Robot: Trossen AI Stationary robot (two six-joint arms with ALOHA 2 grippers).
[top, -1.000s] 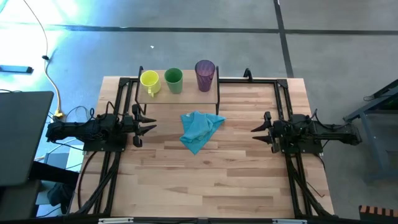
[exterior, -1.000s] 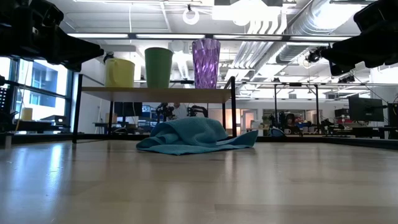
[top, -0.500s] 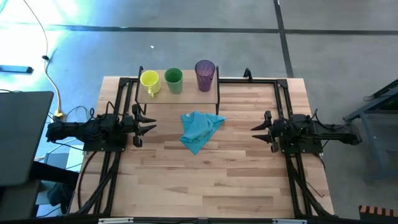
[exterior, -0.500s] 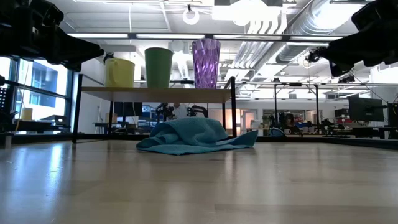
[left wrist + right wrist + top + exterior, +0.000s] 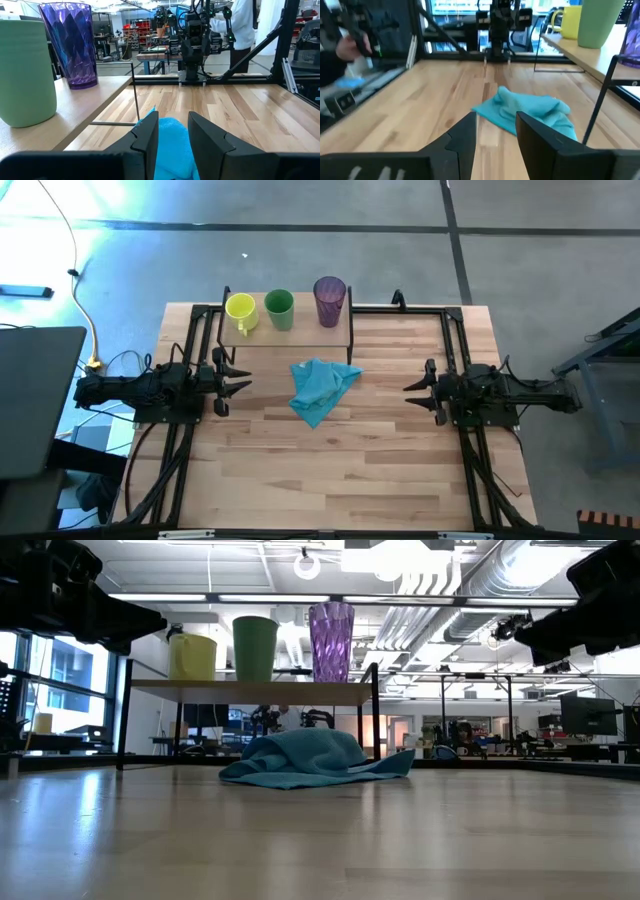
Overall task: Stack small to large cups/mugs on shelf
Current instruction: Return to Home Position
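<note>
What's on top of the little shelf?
A yellow mug, a green cup and a purple tumbler stand in a row. The shelf under each one is hidden.

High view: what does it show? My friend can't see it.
Three cups stand in a row on a small shelf: yellow mug, green cup, purple tumbler. A blue cloth lies crumpled on the table before it. The robot's left hand and right hand sit open at the sides.

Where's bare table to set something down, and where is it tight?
Widest bare patch: the near half of the table, in front of the cloth, between the arms' frames. A smaller one between cloth and right gripper. Crowded: the shelf, holding yellow mug, green cup and purple tumbler.
</note>
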